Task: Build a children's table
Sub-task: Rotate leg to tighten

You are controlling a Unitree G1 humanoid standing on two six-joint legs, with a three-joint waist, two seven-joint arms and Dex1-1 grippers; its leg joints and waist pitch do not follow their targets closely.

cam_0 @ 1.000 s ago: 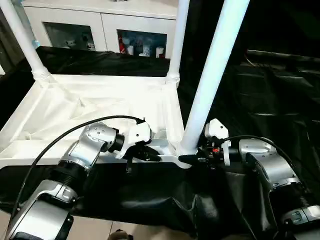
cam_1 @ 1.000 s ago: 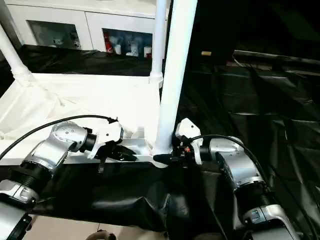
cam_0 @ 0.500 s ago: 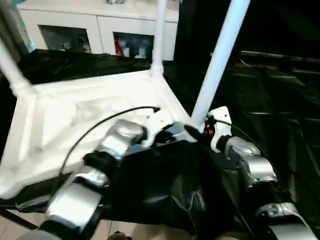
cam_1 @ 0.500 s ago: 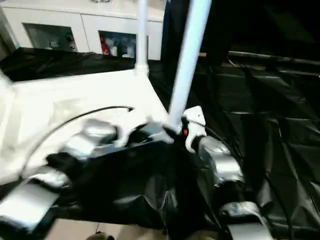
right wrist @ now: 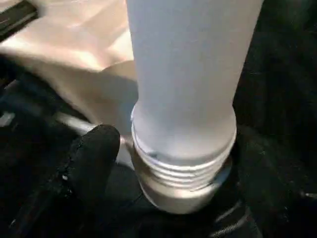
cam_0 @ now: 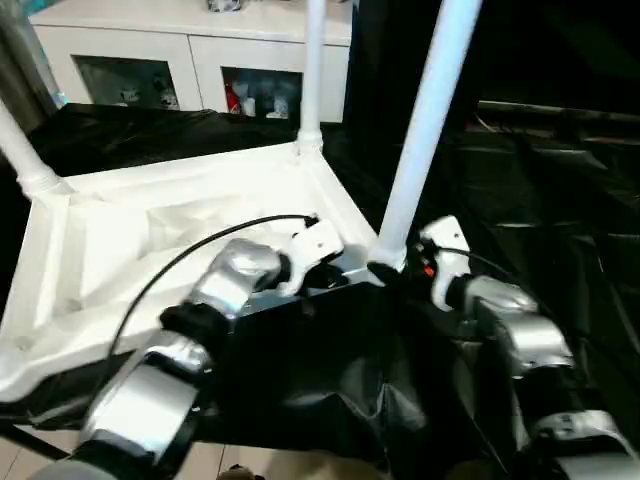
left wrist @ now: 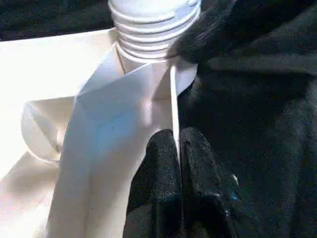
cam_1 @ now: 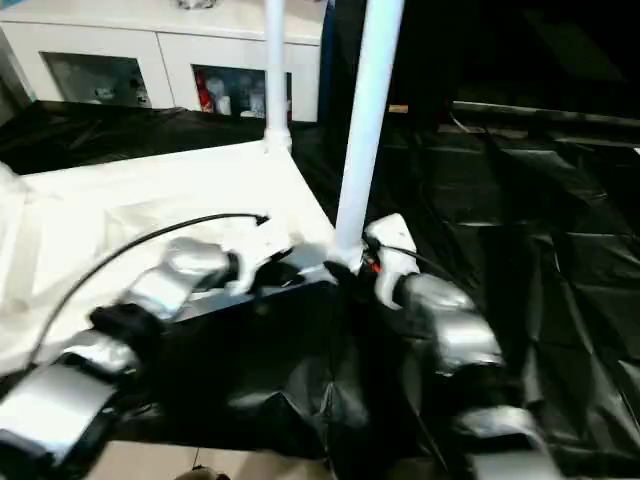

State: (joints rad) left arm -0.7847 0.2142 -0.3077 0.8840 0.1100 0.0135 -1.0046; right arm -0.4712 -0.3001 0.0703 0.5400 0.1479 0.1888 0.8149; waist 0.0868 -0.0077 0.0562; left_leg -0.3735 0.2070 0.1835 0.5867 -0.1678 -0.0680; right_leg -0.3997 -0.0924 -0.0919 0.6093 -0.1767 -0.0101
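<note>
Background: white cabinet with glass doors [cam_0: 190, 75] behind, black plastic sheeting [cam_0: 560, 200] over everything
Tabletop: white ribbed plastic tabletop [cam_0: 150, 225] lies upside down on the sheeting, three white tube legs standing in it
Left gripper [left wrist: 178, 148]: fingers pressed together, pinching the tabletop's thin edge wall near the corner
Near leg [cam_0: 425, 120]: long white tapered tube, upright in the corner socket
Right gripper [cam_0: 385, 272]: spread around that leg's threaded base; one black finger [right wrist: 91, 158] just beside it

White tabletop [cam_0: 150, 230] lies underside-up, three legs [cam_0: 425, 120] upright in corner sockets.
</note>
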